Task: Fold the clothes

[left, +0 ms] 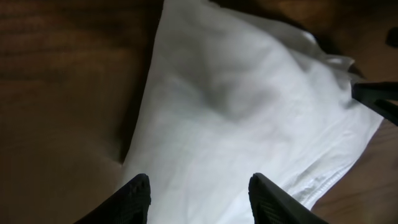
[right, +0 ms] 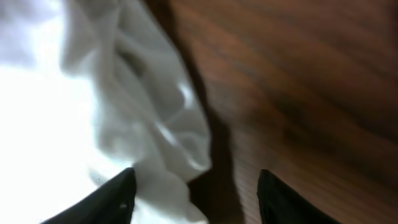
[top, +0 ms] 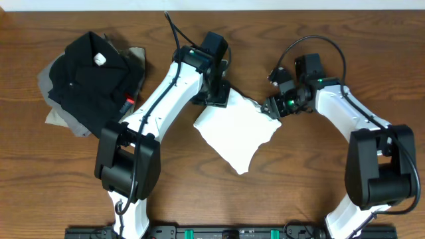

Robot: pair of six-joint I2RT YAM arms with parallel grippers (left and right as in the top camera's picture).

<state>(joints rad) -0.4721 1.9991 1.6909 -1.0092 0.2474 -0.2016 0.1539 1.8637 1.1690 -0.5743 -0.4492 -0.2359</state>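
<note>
The white T-shirt (top: 236, 133) lies folded into a rough diamond on the middle of the table; its print does not show. My left gripper (top: 216, 98) is open at the shirt's far left corner, its fingers (left: 199, 196) apart over the white cloth (left: 249, 106). My right gripper (top: 272, 108) is open at the shirt's right corner; in the right wrist view its fingers (right: 196, 196) straddle the bunched cloth edge (right: 155, 124) and bare wood. Neither holds the cloth.
A black folded garment with a white tag (top: 89, 76) lies on a grey garment (top: 63, 116) at the far left of the wooden table (top: 332, 53). A small red thing (top: 130, 101) sits at its right edge.
</note>
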